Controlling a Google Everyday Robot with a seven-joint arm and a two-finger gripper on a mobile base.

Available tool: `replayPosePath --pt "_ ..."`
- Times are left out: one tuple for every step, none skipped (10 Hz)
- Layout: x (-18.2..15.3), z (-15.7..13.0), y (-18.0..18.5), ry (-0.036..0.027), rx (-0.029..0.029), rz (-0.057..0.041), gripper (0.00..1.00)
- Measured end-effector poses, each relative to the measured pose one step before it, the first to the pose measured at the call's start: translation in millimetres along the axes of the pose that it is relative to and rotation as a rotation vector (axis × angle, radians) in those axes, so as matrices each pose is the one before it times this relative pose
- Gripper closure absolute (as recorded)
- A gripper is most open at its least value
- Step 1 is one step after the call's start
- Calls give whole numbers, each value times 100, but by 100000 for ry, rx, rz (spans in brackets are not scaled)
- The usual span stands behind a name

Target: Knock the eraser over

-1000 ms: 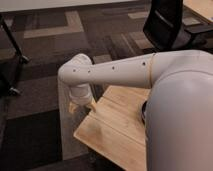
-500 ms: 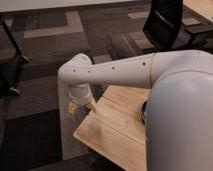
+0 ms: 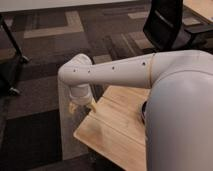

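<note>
My white arm (image 3: 115, 72) fills the middle and right of the camera view, with its elbow (image 3: 75, 70) bent over the far left corner of a light wooden table (image 3: 112, 132). A lower link (image 3: 70, 125) hangs down from the elbow beside the table's left edge. My gripper shows at the end of the arm, pointing down, part open. The eraser is hidden or out of view. A small dark patch (image 3: 145, 111) shows on the table right against the arm's big white body; I cannot tell what it is.
A black office chair (image 3: 167, 25) stands at the back right on the grey patterned carpet. A black stand with a slanted leg (image 3: 11, 47) is at the far left. Another wooden surface (image 3: 202, 7) shows in the top right corner.
</note>
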Motion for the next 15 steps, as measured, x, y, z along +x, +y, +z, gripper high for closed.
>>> replayPosePath --pt "0 -4 1 -7 -4 -5 35" --pt "1 3 -2 6 4 9 35" --pt "-1 -2 0 -4 0 -5 35" --pt "-1 -1 1 -3 -1 1 35" --pt "1 2 -1 3 0 -2 35" --pt "-1 -1 1 -4 -1 2 35" --pt "1 -1 -1 5 -1 4 35" --pt "-2 -2 3 -7 0 -9 35" --pt "2 3 -3 7 4 6 35" --pt "25 9 -27 -8 48 -17 35" --pt "-1 -33 -27 -112 6 16 35" --pt "103 -16 -548 -748 -236 1479 35" --pt "-169 -58 -1386 -1552 -1901 894 35" --pt "-155 -44 -334 10 -872 -383 35" --pt "-397 -24 -739 148 -974 -574 35"
